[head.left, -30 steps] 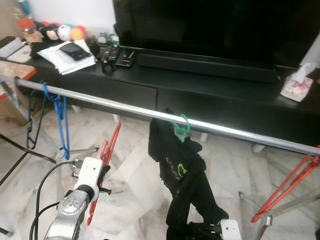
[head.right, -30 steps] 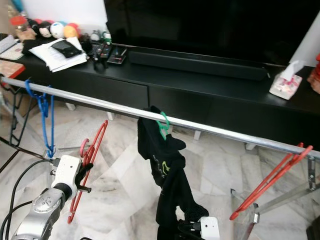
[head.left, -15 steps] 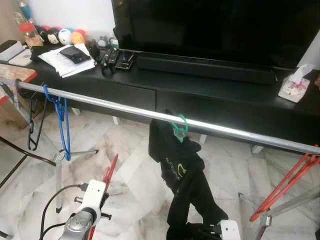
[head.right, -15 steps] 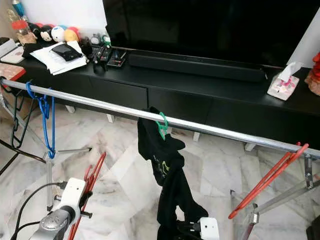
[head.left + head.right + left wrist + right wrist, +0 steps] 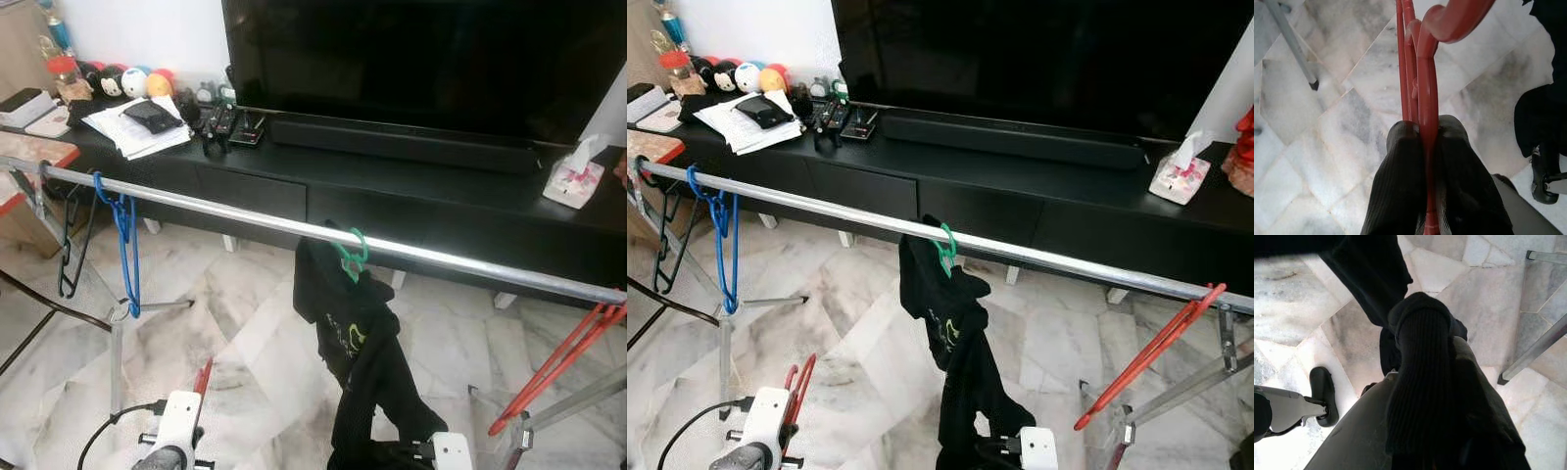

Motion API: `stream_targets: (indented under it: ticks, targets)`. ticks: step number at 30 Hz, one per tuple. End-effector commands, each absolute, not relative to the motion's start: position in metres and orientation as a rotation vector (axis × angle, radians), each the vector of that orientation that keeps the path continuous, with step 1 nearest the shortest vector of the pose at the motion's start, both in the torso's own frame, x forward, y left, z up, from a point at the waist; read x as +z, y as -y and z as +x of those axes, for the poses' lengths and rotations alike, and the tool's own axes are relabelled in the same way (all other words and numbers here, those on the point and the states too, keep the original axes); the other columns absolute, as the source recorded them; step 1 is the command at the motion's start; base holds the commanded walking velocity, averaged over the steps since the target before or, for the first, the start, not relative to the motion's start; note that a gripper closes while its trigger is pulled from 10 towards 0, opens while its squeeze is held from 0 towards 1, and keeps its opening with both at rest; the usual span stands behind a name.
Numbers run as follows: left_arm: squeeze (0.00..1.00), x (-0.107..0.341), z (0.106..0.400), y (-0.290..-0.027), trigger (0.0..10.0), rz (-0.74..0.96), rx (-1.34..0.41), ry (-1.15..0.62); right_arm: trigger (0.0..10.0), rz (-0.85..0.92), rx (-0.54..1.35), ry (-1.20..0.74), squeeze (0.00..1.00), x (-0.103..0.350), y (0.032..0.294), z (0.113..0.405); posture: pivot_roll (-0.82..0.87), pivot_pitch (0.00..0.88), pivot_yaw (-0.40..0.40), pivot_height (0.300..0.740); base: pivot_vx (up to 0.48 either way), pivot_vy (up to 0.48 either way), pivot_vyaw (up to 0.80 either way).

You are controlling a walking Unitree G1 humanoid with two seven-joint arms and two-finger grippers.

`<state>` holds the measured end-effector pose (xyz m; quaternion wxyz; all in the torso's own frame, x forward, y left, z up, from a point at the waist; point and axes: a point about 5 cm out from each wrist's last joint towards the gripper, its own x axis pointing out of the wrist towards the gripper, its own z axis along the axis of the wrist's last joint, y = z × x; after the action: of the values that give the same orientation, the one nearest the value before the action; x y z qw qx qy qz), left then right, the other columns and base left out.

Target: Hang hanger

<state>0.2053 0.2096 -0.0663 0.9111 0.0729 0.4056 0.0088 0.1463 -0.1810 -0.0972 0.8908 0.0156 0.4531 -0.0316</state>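
**Red hanger pinched low, below the rail**

Left eye view: the left gripper (image 5: 191,431) sits at the bottom edge, mostly cut off, with the tip of a red plastic hanger (image 5: 203,376) rising just above its fingers. Well above and ahead of them runs a long silver metal rail (image 5: 245,218). A blue hanger (image 5: 125,235) hangs near the rail's left end; a green hanger (image 5: 351,257) near the middle carries a black garment with a green print (image 5: 353,343) that drops toward the marble floor (image 5: 245,323). Its lower end is lost behind the white housing of the right arm. Another red hanger (image 5: 563,357) leans at the far right, its top cut off by the frame.

Right eye view: the same scene; behind the rail stands a long black TV table (image 5: 1038,186) with papers and small items at its left end and a tissue box (image 5: 1176,176) at its right.

Left wrist view: the two black fingers (image 5: 1400,181) are pressed together on the red hanger's thin bars, which run straight out beyond the fingertips; the hook curves out of frame.

Right wrist view: the dark ribbed shape is black cloth between the right gripper's fingers.
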Motion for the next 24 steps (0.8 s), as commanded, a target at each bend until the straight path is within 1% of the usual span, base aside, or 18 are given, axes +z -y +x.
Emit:
stream_targets:
  ticks: [1,9,24]
  targets:
    - [0.00,-0.070,0.199,-0.208,10.0,0.136,0.031,-0.856,10.0,0.045,-0.084,-0.940,0.00,-0.098,0.182,0.144,-0.05,0.027,0.001,0.740,-0.304,0.000,0.00]
    - [0.00,-0.075,0.191,-0.206,10.0,0.128,0.037,-0.878,10.0,0.049,-0.089,-0.937,0.00,-0.098,0.182,0.144,-0.05,0.032,0.000,0.740,-0.305,0.000,0.00]
    - [0.00,-0.080,0.182,-0.211,10.0,0.124,0.052,-0.911,10.0,0.049,-0.090,-0.932,0.00,-0.097,0.182,0.145,-0.04,0.053,-0.005,0.740,-0.305,0.000,0.00]
